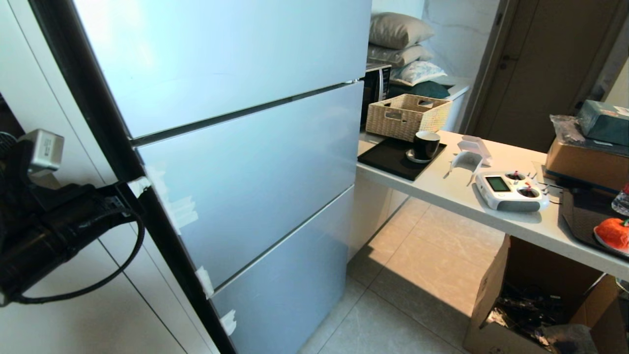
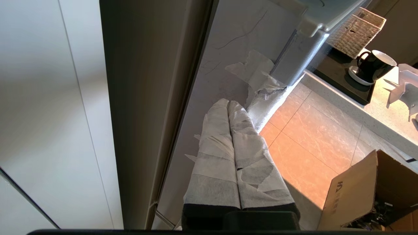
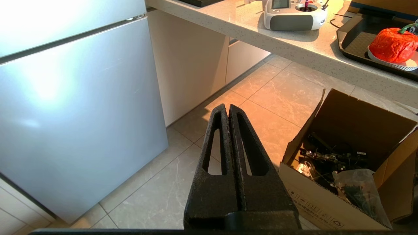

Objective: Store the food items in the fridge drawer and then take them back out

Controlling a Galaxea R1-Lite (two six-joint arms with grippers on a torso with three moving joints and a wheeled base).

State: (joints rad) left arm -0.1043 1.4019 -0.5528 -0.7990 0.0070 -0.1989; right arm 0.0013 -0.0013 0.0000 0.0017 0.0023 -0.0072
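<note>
The pale blue-grey fridge [image 1: 245, 162] stands with all its fronts closed, so the fridge drawer is hidden. One food item, orange-red with a green stem [image 3: 393, 45], sits on a white plate in a black tray on the counter at the far right [image 1: 613, 233]. My left gripper [image 2: 228, 102] is shut and empty, its tape-wrapped fingers [image 2: 215, 147] lying along the fridge's left side edge, beside torn white tape [image 2: 258, 75]. The left arm [image 1: 49, 216] reaches in from the left. My right gripper [image 3: 228, 107] hangs shut and empty over the floor tiles.
A white counter [image 1: 442, 191] runs to the right of the fridge with a wicker basket [image 1: 408, 115], a black mug [image 1: 425, 145] on a black tray and a white remote controller [image 1: 511, 191]. An open cardboard box [image 1: 535, 305] stands on the floor below it.
</note>
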